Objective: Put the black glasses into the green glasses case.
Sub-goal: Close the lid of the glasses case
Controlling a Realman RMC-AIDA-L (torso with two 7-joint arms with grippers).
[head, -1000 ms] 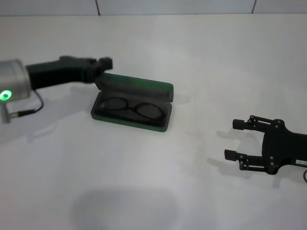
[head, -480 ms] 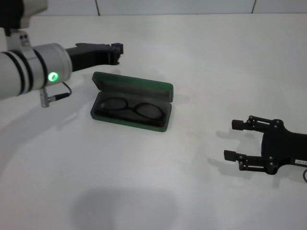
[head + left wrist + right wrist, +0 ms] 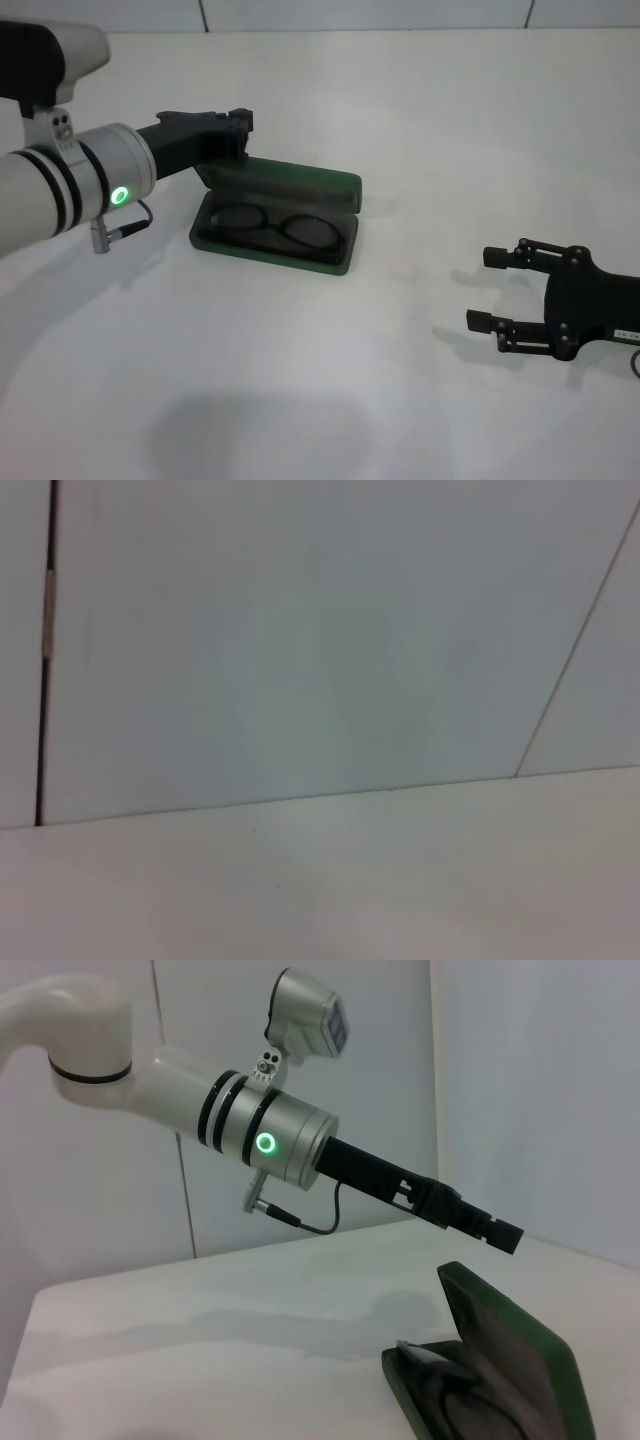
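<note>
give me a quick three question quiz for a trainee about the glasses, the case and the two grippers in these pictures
1. True or false: the black glasses lie inside the green glasses case.
2. Is the case lid up or shut?
3. Which gripper is nearer the case: A, the left gripper, or B, the right gripper?

Key
1. True.
2. Up; the lining shows.
3. A. It is above the lid's left end; the right hovers open over the table, apart.

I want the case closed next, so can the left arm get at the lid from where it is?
Probably yes: the left gripper hovers just behind the green glasses case, whose raised lid has nothing blocking it.
</note>
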